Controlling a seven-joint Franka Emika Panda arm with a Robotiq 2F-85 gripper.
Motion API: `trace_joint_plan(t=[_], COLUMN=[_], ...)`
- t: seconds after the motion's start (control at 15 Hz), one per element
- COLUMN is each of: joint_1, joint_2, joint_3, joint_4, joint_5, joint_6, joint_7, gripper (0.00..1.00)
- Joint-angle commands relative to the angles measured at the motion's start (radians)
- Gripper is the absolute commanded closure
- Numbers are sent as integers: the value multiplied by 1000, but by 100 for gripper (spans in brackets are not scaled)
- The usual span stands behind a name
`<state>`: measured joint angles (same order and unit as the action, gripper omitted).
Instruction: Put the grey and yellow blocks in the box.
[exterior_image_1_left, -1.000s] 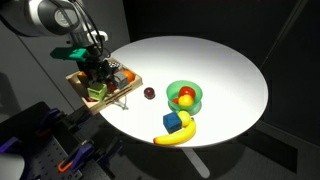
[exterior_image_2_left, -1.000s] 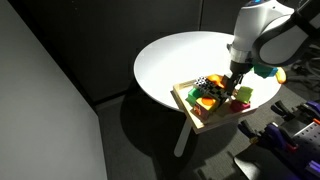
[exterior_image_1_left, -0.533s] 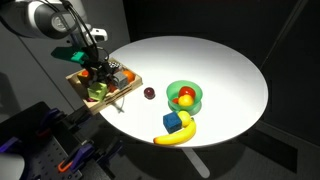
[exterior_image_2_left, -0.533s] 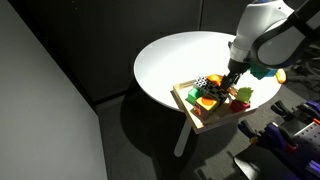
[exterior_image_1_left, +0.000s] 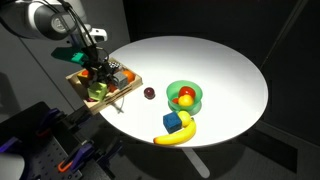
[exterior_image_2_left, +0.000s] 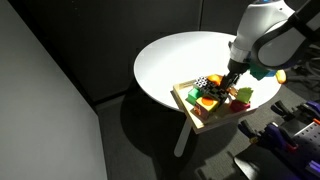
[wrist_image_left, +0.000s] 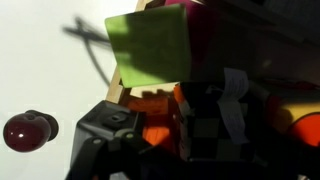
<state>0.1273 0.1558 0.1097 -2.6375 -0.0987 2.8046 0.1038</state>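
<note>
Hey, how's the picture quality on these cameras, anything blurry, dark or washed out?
Wrist view: very close and soft, the yellow-green block blurred, the lower half in deep shadow. In both exterior views the white table glares against a nearly black room.

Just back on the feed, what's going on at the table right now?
The arm's gripper hangs open over the wooden box at the table's edge, apparently holding nothing. A yellow-green block already lies in the box among the toys; the grey block is in there too. The green bowl, blue cube and banana sit apart on the table.
</note>
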Motion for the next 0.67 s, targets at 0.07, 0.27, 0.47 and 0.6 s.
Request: trace_joint_plan(t=[0.07,0.27,0.47,0.6], joint_1=[6,6,2,-1], joint_2=[-1,-1,-35,-59], joint_3=[-5,-5,12,23], joint_4=[0,0,-16,-26], joint_5=[5,5,40,69], joint_6=[-2,-2,2,6], joint_7=[-5,-5,-16,-26], gripper=[0,0,0,0])
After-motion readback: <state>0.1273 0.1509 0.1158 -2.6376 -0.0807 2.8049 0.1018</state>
